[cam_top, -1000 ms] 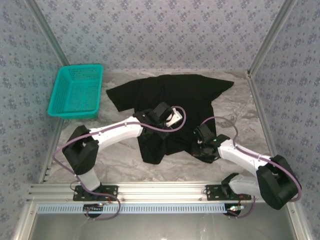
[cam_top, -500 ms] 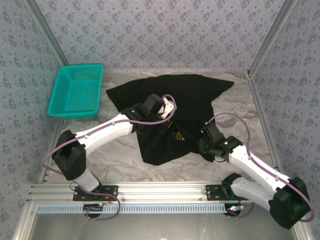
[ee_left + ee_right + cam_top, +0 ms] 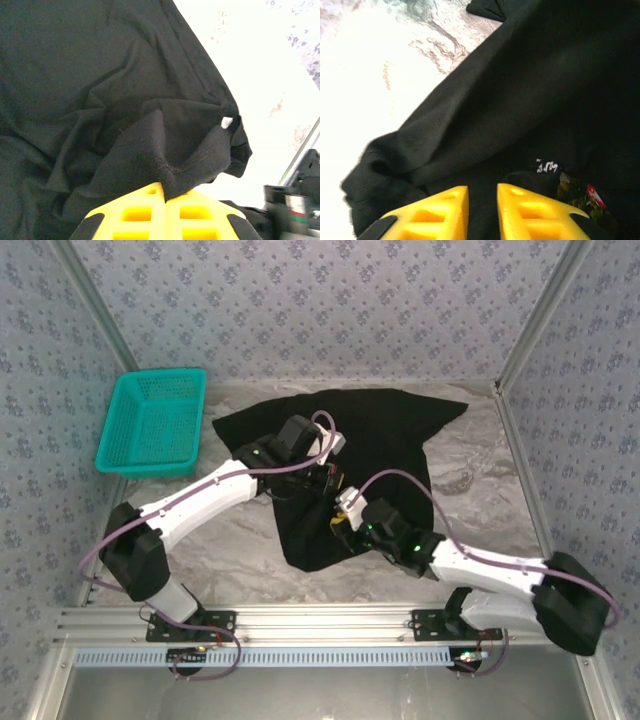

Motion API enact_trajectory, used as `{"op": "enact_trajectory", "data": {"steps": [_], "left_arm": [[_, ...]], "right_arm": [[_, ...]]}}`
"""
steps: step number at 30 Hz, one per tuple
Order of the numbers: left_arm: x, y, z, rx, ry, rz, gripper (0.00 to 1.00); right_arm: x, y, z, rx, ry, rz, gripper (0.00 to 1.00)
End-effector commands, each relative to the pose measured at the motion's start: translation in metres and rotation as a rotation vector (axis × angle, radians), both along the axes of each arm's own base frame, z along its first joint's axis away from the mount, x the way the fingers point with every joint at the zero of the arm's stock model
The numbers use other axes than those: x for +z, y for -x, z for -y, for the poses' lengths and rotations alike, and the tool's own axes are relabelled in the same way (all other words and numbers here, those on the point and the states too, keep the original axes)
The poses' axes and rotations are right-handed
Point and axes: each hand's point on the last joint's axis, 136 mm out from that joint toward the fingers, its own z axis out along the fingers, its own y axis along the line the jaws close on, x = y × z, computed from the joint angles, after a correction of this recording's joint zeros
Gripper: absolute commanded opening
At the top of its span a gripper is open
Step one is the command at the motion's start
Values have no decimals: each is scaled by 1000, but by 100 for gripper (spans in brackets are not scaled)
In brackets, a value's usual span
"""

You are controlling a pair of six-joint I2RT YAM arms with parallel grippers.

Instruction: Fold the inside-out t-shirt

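While the left gripper [image 3: 165,194] stays clamped on a puckered ridge of black cloth near the middle of the inside-out t-shirt [image 3: 385,430], having drifted only slightly toward 10 o'clock, the right gripper [image 3: 482,192] has made the larger move. A second ago it sat at the garment's 4 o'clock hem corner. Now it has swung toward 9 o'clock and sits just beside the left one, over the lower centre of the shirt. Its yellow fingers stand a narrow slit apart over dark fabric, and I cannot tell whether cloth is caught between them.

With that sweep the right-hand hem has come inward. The lower part of the shirt looks narrower, and a patch of coloured print [image 3: 580,196] and small white text [image 3: 547,166] now peeps out from under a fold.

The shirt lies spread across the centre of the desk [image 3: 230,540], sleeves toward 12 o'clock, with the teal basket [image 3: 145,469] well apart at 10 o'clock. My reading is that the arms are reaching inside to turn the shirt right side out, so folding proper has not begun.
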Motion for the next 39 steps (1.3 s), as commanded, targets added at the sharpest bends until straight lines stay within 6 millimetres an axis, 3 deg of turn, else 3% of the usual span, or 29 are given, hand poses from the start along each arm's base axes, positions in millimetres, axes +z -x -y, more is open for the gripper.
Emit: {"op": "enact_trajectory", "data": {"steps": [1,5,9,15,23,27,32,35,39], "left_arm": [[46,8,-8,-6,75,24,0],[78,14,-6,-36,141,67,0],[105,18,-8,-47,194,117,0],[142,20,-2,-62,268,181,0],[181,44,0,-140,369,269,0],[205,58,5,-178,437,322,0],[208,68,21,-210,404,355,0],[195,57,22,-153,331,375,0],[180,30,13,-31,206,419,0]], "right_arm": [[29,-38,0,-89,-33,268,21],[7,-66,11,-192,34,296,20],[4,-88,11,-273,40,303,22],[-13,-99,-9,-302,95,287,25],[-23,-128,5,-423,29,191,28],[-26,-136,-7,-424,75,207,30],[-29,-144,-17,-435,130,231,33],[-22,-140,-26,-409,166,279,36],[-18,-117,-31,-400,206,326,37]]}}
